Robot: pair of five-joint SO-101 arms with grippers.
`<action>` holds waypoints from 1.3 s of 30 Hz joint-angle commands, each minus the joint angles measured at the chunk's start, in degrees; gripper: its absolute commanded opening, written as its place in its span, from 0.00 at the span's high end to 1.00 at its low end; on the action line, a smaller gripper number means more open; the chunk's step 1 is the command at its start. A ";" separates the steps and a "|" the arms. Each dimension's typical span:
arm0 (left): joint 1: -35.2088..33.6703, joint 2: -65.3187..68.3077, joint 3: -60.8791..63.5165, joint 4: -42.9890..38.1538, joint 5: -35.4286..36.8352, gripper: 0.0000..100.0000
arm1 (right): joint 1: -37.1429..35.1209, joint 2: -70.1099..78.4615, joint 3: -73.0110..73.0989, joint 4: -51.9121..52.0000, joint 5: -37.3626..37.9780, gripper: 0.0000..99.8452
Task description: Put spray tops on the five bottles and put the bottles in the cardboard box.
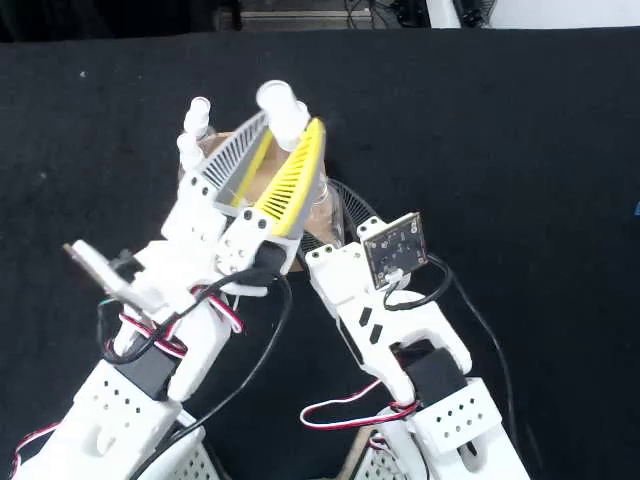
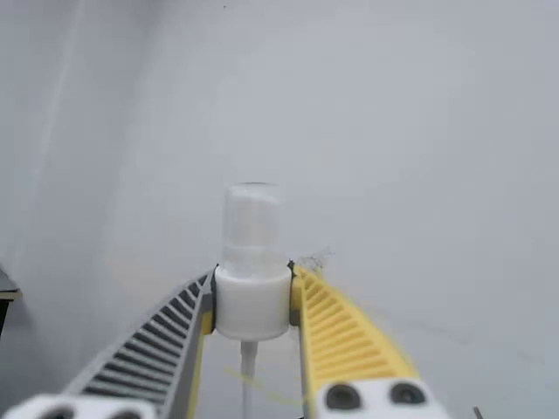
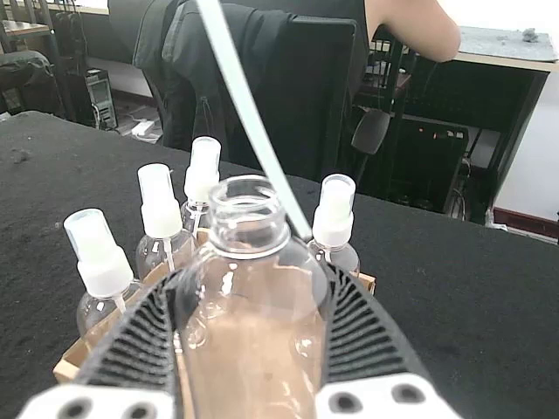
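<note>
Left gripper (image 1: pixel 292 128), in the upper middle of the high view, is clamped on a white spray top (image 1: pixel 275 98) above the cardboard box (image 1: pixel 258 185). Two capped bottles (image 1: pixel 198 110) stand just to the upper left of it, and the other arm slants in from the lower right over the black table (image 1: pixel 520 140). In the left wrist view that spray top (image 2: pixel 252 297) sits at the frame's centre, its collar pinched between the grey and yellow fingers (image 2: pixel 336 327), with its dip tube (image 2: pixel 248 371) running toward the lower edge. In the right wrist view, the right gripper (image 3: pixel 253 284) at lower centre grips the open bottle (image 3: pixel 249 218) by its body, neck bare. The dip tube (image 3: pixel 249 113) slants from the top of the frame to just behind the neck's rim, not visibly inside it. Behind, four capped bottles (image 3: pixel 162 209) stand in the cardboard box (image 3: pixel 65 367), three at left, one at right. Judging by this, four bottles are finished. The fifth still needs the tube fed in, the top seated, and a place in the box.
</note>
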 commanded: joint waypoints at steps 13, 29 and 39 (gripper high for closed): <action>-0.66 -10.37 -2.77 2.55 0.35 0.97 | -0.62 -1.36 0.13 -1.67 0.00 0.99; -0.66 -0.09 -3.03 2.55 0.09 0.97 | -0.62 -1.36 0.13 -1.67 0.00 0.99; -0.66 0.35 -4.62 18.11 0.53 0.76 | -0.62 -1.36 0.13 -1.67 0.00 0.99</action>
